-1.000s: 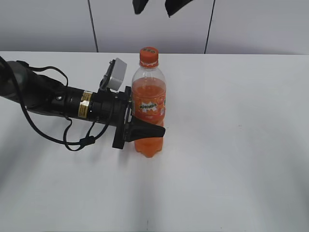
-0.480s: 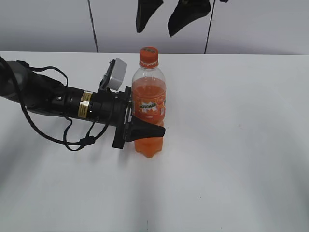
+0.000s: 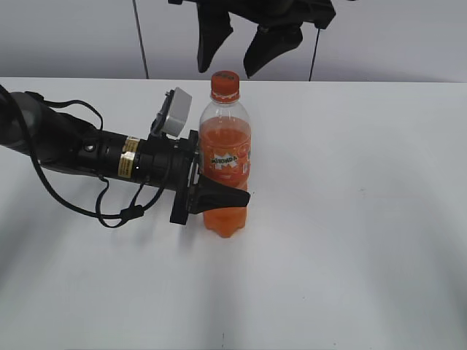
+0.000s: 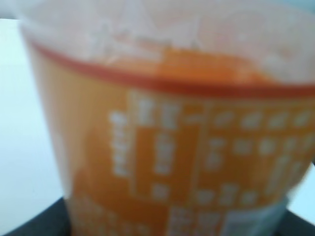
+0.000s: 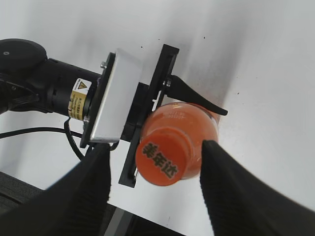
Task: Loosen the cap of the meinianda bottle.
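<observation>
The meinianda bottle (image 3: 225,164) stands upright on the white table, full of orange drink. Its orange cap (image 3: 225,82) with dark lettering is on top and also shows in the right wrist view (image 5: 163,157). My left gripper (image 3: 216,193) reaches in from the left and is shut on the bottle's lower body; the blurred orange label (image 4: 187,162) fills the left wrist view. My right gripper (image 3: 235,45) hangs open just above the cap, its two black fingers (image 5: 155,191) on either side of the cap, not touching it.
The white table (image 3: 350,219) spreads all round the bottle. The left arm with its black cables (image 3: 80,157) lies across the table's left half. A grey panelled wall (image 3: 394,36) stands behind the table.
My right gripper has come down from the top edge of the exterior view toward the cap, staying open. The bottle and the left gripper have not moved.
</observation>
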